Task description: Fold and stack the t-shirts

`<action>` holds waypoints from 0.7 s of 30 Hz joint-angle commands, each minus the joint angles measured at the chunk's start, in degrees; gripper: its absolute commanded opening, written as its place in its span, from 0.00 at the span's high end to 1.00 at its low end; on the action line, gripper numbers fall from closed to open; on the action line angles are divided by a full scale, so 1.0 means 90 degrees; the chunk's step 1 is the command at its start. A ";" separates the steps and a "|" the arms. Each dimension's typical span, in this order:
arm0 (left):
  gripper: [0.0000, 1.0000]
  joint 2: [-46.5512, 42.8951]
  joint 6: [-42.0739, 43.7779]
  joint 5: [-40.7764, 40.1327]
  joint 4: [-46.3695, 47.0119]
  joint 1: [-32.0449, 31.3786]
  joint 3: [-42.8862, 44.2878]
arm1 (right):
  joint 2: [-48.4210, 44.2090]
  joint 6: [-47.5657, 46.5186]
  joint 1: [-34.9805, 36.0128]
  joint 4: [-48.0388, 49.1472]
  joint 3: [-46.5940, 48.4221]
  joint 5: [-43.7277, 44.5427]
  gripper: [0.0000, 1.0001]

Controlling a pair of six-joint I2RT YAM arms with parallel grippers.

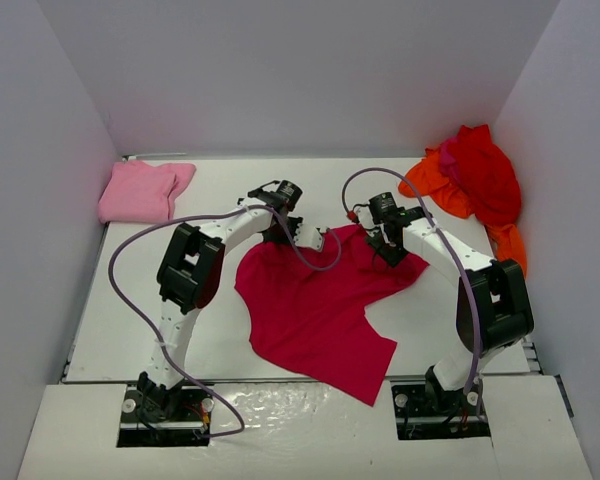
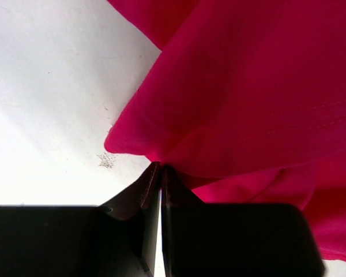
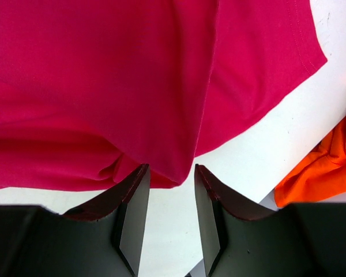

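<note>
The crimson-magenta t-shirt lies crumpled and partly spread in the middle of the table. My left gripper is at its far left edge, shut on a pinch of the cloth; in the left wrist view the jaws meet on the shirt's hem. My right gripper is at the shirt's far right corner, open, with a fold of the shirt hanging at its fingertips. The light pink t-shirt lies folded at the far left. The red t-shirt and the orange t-shirt lie heaped at the far right.
White walls close in the table on the left, back and right. The orange cloth lies just to the right of my right gripper. Purple cables loop from both arms over the table.
</note>
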 commanded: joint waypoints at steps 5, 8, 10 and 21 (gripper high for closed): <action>1.00 -0.0193 0.0010 0.0157 -0.0002 0.0050 0.0415 | -0.0041 0.0063 -0.0058 0.0064 0.0229 0.0013 0.66; 1.00 -0.0326 -0.0178 0.0051 0.0130 0.0055 0.0485 | -0.0080 0.0073 -0.0058 0.0064 0.0227 0.0032 0.66; 1.00 -0.0430 -0.0432 0.0051 0.0161 0.0100 0.0633 | -0.0132 0.0073 -0.0058 0.0064 0.0213 0.0025 0.66; 1.00 -0.1701 -0.1627 0.0288 -0.0941 0.0532 0.2224 | -0.0568 -0.0062 -0.0058 0.0064 0.0313 -0.0120 0.60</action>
